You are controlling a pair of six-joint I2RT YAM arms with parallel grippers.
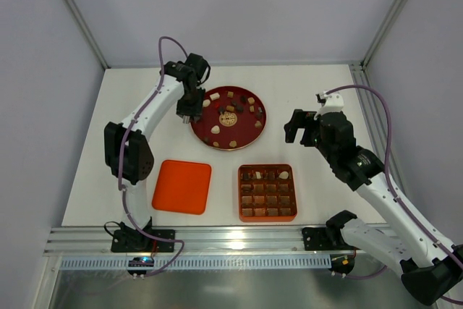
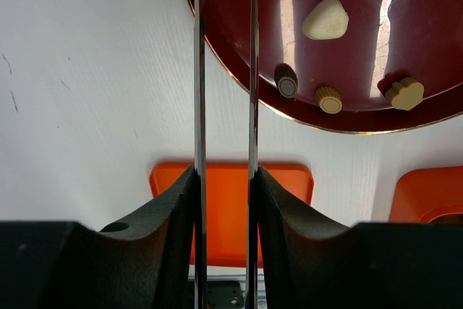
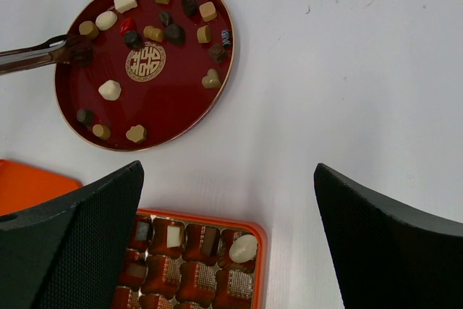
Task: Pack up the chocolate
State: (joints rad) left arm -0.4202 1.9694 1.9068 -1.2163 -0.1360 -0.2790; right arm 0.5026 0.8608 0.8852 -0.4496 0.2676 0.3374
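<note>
Left hand (image 3: pixel 71 48) partly open and empty

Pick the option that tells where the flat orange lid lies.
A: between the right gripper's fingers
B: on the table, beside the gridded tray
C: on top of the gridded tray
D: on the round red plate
B: the top view shows the orange lid lying flat on the white table, to the left of the gridded tray and apart from it.
</note>
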